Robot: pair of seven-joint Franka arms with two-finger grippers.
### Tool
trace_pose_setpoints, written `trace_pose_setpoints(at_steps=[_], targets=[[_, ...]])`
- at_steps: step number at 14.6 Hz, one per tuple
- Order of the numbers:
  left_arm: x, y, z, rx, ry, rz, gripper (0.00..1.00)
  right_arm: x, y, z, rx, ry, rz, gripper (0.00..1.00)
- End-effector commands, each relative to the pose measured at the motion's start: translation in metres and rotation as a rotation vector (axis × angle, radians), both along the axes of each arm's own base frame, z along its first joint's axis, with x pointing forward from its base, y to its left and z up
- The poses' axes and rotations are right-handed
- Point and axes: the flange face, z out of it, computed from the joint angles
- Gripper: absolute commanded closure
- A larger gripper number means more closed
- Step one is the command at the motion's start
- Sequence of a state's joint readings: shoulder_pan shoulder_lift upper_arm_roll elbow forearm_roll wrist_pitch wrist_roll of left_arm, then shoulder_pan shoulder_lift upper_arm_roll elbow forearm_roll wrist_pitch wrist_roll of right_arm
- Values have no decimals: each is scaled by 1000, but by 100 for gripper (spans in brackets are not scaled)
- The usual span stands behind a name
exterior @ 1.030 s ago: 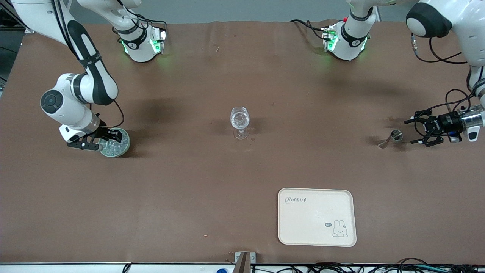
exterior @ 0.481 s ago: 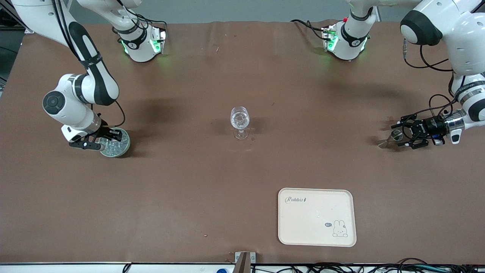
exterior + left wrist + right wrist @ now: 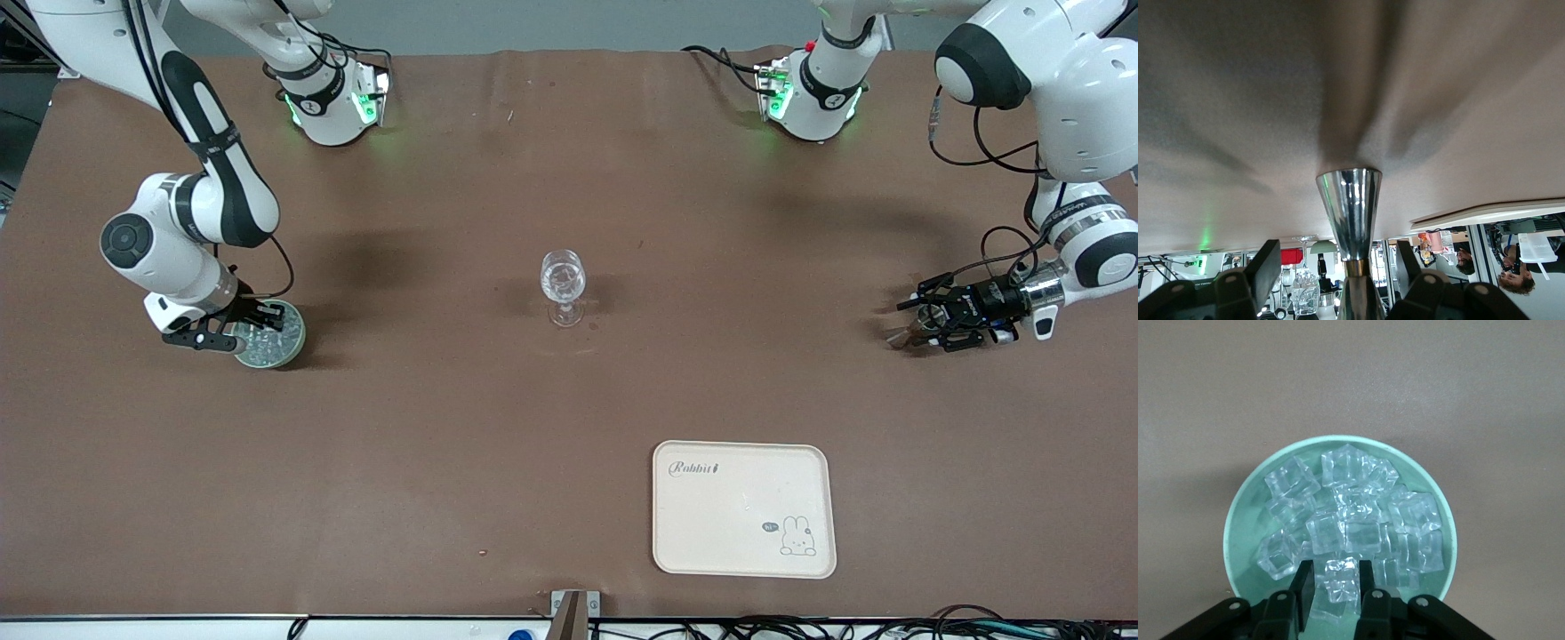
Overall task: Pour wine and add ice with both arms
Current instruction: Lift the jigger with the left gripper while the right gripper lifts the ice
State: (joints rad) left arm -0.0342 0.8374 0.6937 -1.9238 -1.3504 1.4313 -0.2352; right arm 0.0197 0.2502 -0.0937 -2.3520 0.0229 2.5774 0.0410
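Note:
A pale green round dish (image 3: 297,343) of ice (image 3: 1351,513) sits toward the right arm's end of the table. My right gripper (image 3: 252,331) is down in the dish, part open around one ice cube (image 3: 1340,585), as the right wrist view (image 3: 1333,581) shows. A metal jigger (image 3: 895,337) stands upright toward the left arm's end. My left gripper (image 3: 921,322) is open around it at table height. In the left wrist view the jigger (image 3: 1350,200) stands between the spread fingers (image 3: 1265,270) with gaps either side. A stemmed glass (image 3: 563,286) stands mid-table with clear contents.
A cream tray (image 3: 743,508) with a rabbit drawing lies nearer the front camera than the glass, toward the left arm's end. The brown table cover (image 3: 444,427) is bare around it. The glass also shows in the left wrist view (image 3: 1305,293).
My left gripper has moved along the table toward the jigger and now has its fingers around it. The right gripper has settled slightly in the dish and stayed there.

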Motion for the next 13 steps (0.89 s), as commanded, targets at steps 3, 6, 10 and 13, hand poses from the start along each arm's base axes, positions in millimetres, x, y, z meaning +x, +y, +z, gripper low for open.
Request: trace_pose_setpoints(at_steps=[3,6,10,13], targets=[[-1,2,1,-15,-11,39,47,-5,-1,-4,1,6,6,65],[1,1,1,-27,37,70,89,-5,-2,-4,1,6,6,65],[0,0,13,-100,83,86,100,-6,-3,-7,1,14,5,72],[10,-10,46,-146,55,24,100,-5,-3,-7,1,12,-2,78]])
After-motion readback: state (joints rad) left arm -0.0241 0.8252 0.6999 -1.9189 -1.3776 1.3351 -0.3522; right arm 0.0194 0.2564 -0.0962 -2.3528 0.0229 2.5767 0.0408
